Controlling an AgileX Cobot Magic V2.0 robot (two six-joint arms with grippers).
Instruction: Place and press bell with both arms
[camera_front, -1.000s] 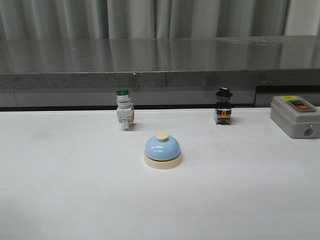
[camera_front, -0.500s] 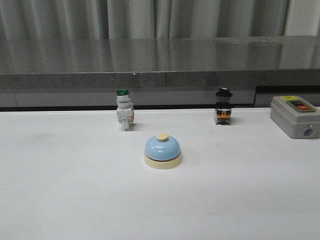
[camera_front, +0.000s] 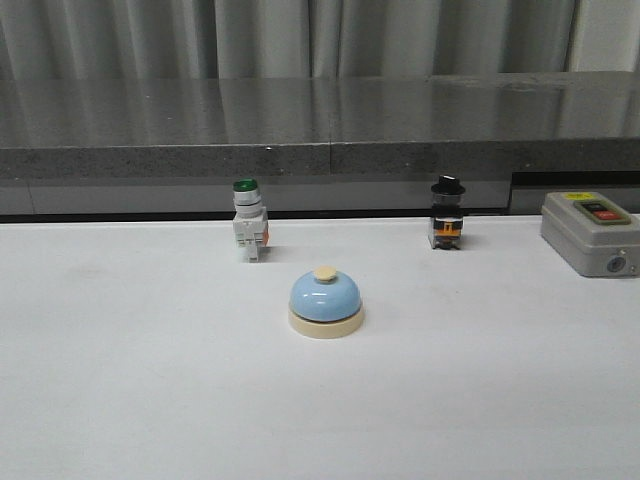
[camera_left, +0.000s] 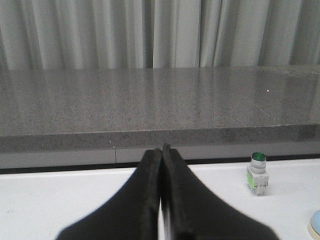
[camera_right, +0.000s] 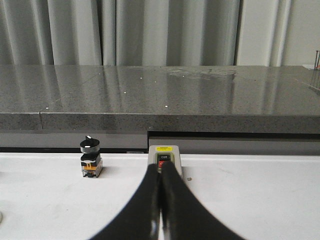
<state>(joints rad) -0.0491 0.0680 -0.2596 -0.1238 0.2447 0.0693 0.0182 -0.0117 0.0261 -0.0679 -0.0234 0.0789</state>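
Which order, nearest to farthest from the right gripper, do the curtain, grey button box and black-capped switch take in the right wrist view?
1. Grey button box, just beyond the tips of the right gripper.
2. Black-capped switch, off to the robot's left.
3. Curtain, far back behind the stone ledge.

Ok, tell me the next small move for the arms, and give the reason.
Probably open the left gripper and bring it toward the bell. The bell sits alone on the white table, untouched, with no arm in the front view. Both grippers, the right gripper too, have their jaws pressed together and empty. The bell shows at the edge of the left wrist view, so that arm seems closer.
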